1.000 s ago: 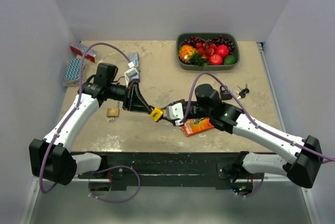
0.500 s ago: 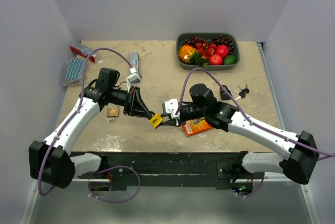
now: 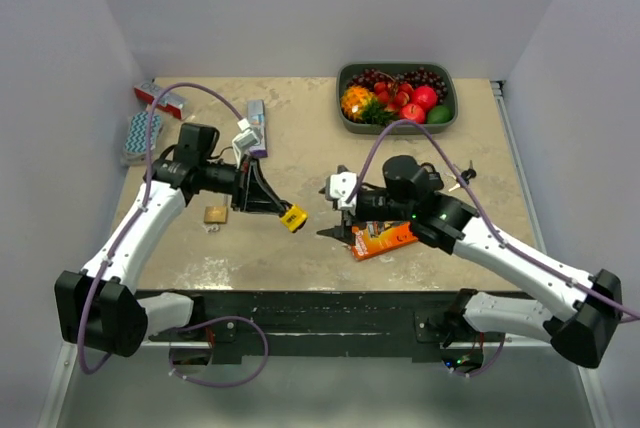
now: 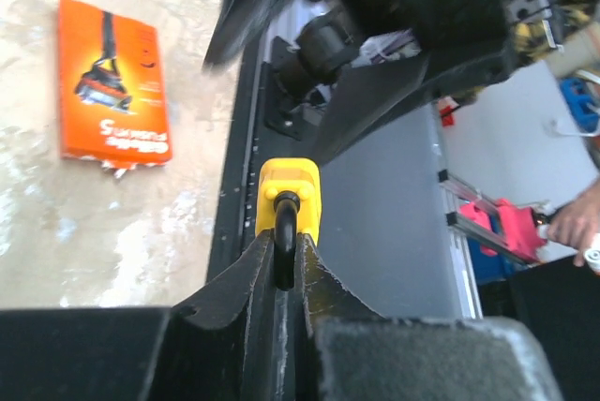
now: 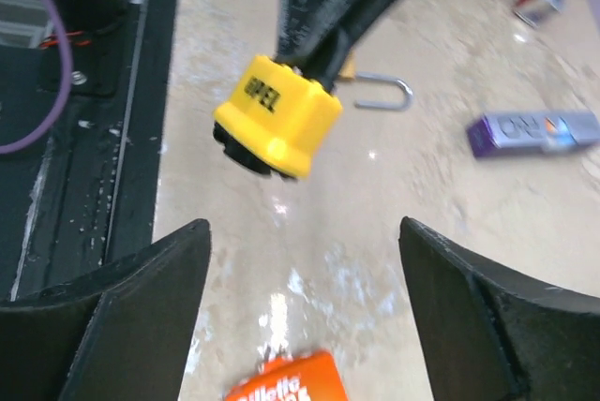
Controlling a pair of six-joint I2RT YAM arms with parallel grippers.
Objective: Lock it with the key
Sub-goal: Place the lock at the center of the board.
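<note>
At the left of the overhead view a small brass padlock (image 3: 215, 214) lies on the counter (image 3: 300, 138). To the right of it, the left hand (image 3: 280, 212) is closed narrow on the shackle of the yellow padlock (image 3: 293, 218). It holds the lock in the air near the middle of the frame, with the body pointing toward the other arm. Just beside it, not touching, the right hand (image 3: 332, 206) stands wide and holds nothing. The keys (image 3: 462, 174) lie further right, partly hidden behind the right arm. No key sits in the lock. The risk I see is that the lock is held by its shackle only. A key pushed in not quite straight could turn the lock in the grip, or make it slip out. The right arm could also sweep the keys away when it turns to reach them.
</note>
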